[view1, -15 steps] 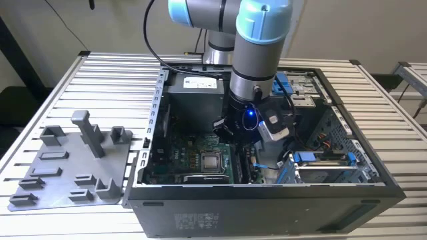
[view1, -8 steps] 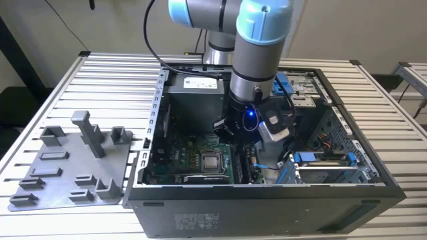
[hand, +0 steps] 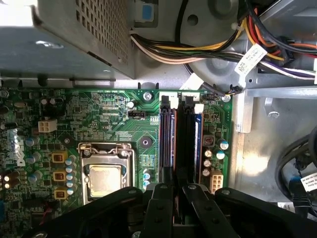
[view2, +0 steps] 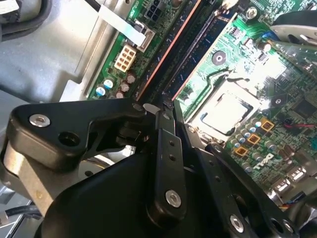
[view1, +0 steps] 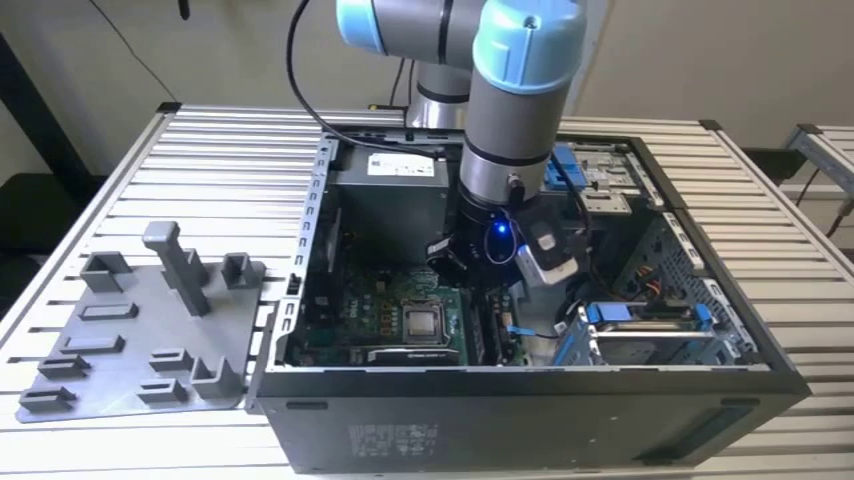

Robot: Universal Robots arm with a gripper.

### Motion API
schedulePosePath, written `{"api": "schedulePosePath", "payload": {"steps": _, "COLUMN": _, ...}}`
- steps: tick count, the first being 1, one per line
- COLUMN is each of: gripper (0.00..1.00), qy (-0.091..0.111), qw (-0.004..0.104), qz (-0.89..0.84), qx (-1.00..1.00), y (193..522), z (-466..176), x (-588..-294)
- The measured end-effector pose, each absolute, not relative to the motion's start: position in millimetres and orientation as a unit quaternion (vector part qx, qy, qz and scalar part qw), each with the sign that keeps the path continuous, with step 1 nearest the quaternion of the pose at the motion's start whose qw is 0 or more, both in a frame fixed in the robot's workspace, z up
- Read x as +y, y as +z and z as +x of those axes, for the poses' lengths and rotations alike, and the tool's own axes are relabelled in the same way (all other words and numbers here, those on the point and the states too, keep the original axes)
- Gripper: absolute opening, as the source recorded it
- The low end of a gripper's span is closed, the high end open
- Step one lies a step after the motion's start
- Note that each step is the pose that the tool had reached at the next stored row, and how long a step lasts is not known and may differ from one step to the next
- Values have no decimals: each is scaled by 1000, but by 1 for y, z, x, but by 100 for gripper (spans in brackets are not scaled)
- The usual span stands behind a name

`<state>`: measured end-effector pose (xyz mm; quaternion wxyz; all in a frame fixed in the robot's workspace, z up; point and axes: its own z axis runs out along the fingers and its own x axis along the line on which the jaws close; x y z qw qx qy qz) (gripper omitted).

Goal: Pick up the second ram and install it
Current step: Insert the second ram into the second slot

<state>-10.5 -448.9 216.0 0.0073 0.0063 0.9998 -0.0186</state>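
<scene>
Inside the open computer case (view1: 534,385) my gripper (hand: 178,194) hangs low over the green motherboard (hand: 99,114), right above the memory slots (hand: 167,139). The second ram (hand: 182,148) shows edge-on as a thin dark strip running away from the fingertips along the slots, and the gripper is shut on it. In the second wrist view the same dark strip (view2: 179,49) runs from my gripper (view2: 171,115) between an orange-edged and a blue-edged slot. In the exterior view the wrist (view1: 497,240) stands beside the processor socket (view1: 424,322).
The grey fixture plate (view1: 134,340) with blocks and posts lies outside the case on the exterior view's left. The metal power supply box (hand: 64,34) and a bundle of coloured cables (hand: 223,49) sit beyond the slots. Blue drive brackets (view1: 641,315) stand on the exterior view's right.
</scene>
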Motion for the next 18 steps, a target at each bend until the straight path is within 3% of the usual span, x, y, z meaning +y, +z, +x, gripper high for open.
{"api": "schedulePosePath", "payload": {"steps": 9, "gripper": 14, "qy": -17, "qw": 7, "qz": 6, "qx": 1000, "y": 214, "z": -10, "x": -449}}
{"api": "schedulePosePath", "payload": {"steps": 11, "gripper": 22, "qy": -18, "qw": 7, "qz": 6, "qx": 1000, "y": 214, "z": -10, "x": -449}}
{"api": "schedulePosePath", "payload": {"steps": 18, "gripper": 22, "qy": -19, "qw": 7, "qz": 6, "qx": 1000, "y": 236, "z": -10, "x": -449}}
